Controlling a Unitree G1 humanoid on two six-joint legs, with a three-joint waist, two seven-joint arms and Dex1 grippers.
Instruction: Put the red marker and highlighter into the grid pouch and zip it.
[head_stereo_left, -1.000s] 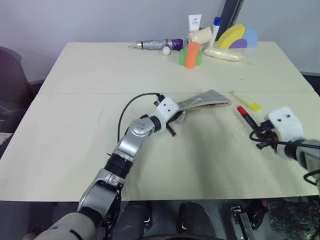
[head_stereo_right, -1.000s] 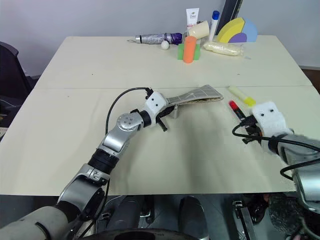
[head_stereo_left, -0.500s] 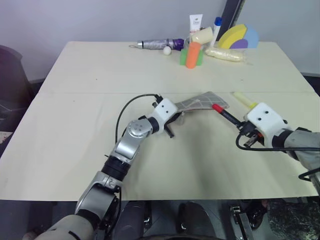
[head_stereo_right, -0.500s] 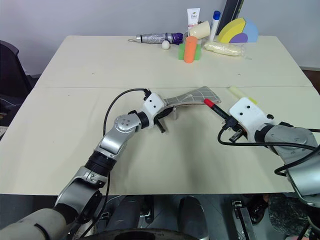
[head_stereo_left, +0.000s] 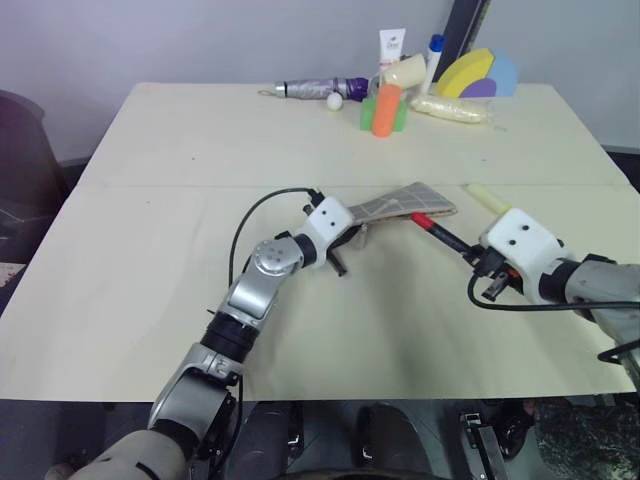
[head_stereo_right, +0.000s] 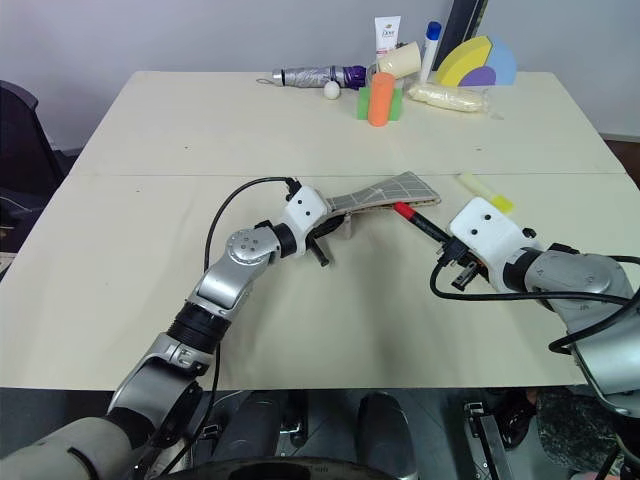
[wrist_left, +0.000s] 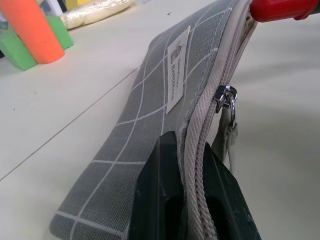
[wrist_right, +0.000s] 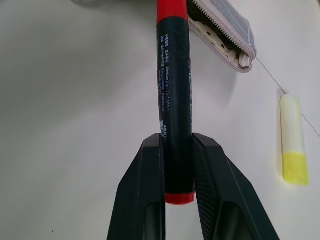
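Right gripper (wrist_right: 177, 145): clenched on the red marker (wrist_right: 174, 95), both black fingers pressed against the black barrel near its red rear end.
Red marker: held off the table, red cap pointing away from the right gripper toward the far end of the grid pouch (head_stereo_left: 402, 204); in the left wrist view the red cap (wrist_left: 280, 9) sits right at the pouch's zipper edge.
Left gripper (wrist_left: 187, 200): pinched shut on the near end of the grid pouch, fingers clamped on either side of the zipper tape.
Grid pouch: grey fabric with white grid lines and a small white label (wrist_left: 176, 70), raised on its long edge ahead of the left gripper; zipper pull (wrist_left: 226, 97) hangs just beyond the fingertips. Whether the mouth is open at the marker's end I cannot tell.
Highlighter (head_stereo_right: 486, 192): lying on the table beyond the right gripper, to its right side, apart from marker and pouch, yellow cap toward the gripper.
Table (head_stereo_left: 180, 150): pale cream; at its far edge, well beyond both grippers, an orange cylinder (head_stereo_left: 385, 110) against a green block (head_stereo_left: 368, 113), a folded umbrella (head_stereo_left: 315, 89) and a white tube (head_stereo_left: 390, 46).
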